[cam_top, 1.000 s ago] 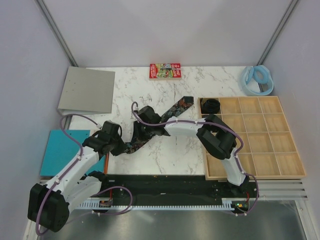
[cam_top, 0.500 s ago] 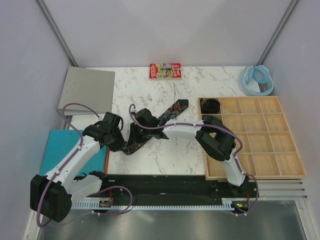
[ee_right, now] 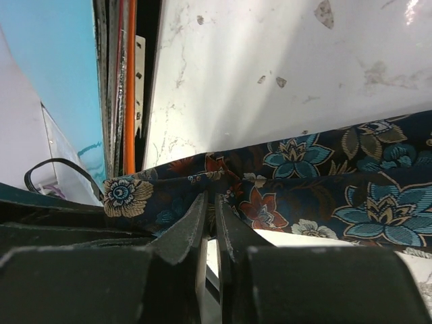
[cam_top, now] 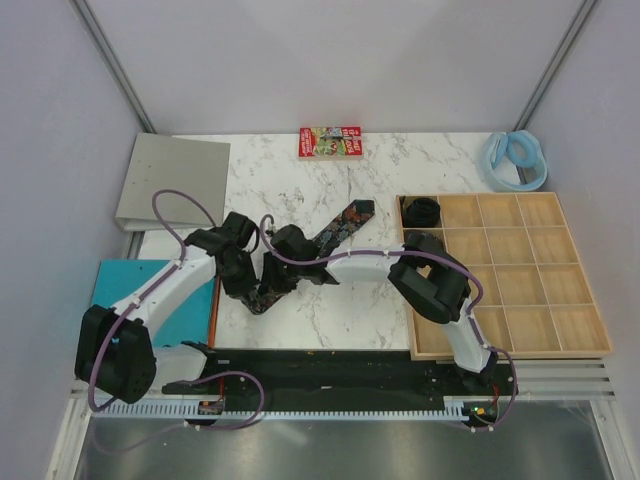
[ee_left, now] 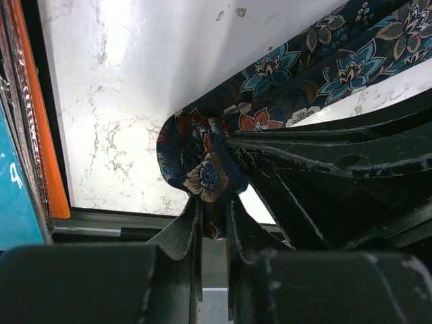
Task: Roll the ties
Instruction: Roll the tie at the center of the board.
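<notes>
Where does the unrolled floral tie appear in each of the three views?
Top external: tie lies diagonally on the table, centre-left.
Left wrist: tie runs from centre to upper right, its end pinched in the left claw.
Right wrist: tie crosses the lower half.
Shared landmark: orange strip along the table's left edge.

The top view looks down on the whole table (cam_top: 330,310) from afar; both wrist views, very close, share one tie (ee_left: 202,169).

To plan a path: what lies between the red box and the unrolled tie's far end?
Top external view: only bare marble table between red box and tie.
</notes>
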Motion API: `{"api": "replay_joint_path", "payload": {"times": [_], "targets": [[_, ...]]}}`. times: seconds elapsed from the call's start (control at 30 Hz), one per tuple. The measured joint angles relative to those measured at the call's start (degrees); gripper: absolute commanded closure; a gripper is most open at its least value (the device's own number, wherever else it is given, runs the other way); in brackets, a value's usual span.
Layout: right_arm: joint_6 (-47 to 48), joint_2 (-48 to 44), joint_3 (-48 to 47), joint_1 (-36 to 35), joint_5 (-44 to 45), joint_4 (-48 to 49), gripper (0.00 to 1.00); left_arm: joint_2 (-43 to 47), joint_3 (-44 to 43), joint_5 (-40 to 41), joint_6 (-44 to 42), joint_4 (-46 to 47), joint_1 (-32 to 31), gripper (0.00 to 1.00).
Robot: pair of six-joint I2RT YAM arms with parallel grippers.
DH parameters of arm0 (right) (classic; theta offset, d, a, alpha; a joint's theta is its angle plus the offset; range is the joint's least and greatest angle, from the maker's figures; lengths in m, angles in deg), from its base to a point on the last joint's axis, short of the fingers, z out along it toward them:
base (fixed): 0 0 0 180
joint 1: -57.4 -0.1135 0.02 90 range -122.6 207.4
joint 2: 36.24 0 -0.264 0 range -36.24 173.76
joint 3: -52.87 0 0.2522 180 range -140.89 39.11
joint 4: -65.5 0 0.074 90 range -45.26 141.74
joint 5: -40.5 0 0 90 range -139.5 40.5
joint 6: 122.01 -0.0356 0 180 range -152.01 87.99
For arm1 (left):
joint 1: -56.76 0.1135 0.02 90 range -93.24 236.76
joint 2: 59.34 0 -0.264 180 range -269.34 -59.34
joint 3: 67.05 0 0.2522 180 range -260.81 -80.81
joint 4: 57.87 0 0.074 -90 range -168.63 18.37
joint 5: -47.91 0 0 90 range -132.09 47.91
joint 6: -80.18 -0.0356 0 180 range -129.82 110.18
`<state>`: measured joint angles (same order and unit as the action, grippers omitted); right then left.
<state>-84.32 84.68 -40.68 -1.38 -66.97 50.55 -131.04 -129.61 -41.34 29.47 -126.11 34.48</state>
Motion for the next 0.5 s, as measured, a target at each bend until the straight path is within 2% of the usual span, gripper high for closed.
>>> {"api": "replay_joint_path", "payload": {"times": [0.3, 0.5], "targets": [[-0.50, 0.00, 1.64, 0.07, 1.11, 0.24, 0.85, -8.81, -5.73, 1.33, -0.81, -2.49, -4.04, 0.98], [-0.31, 0.00, 2.71, 0.52, 1.73, -0.31, 0.81, -13.14, -8.04, 2.16, -0.79, -2.67, -5.57, 0.98]]}}
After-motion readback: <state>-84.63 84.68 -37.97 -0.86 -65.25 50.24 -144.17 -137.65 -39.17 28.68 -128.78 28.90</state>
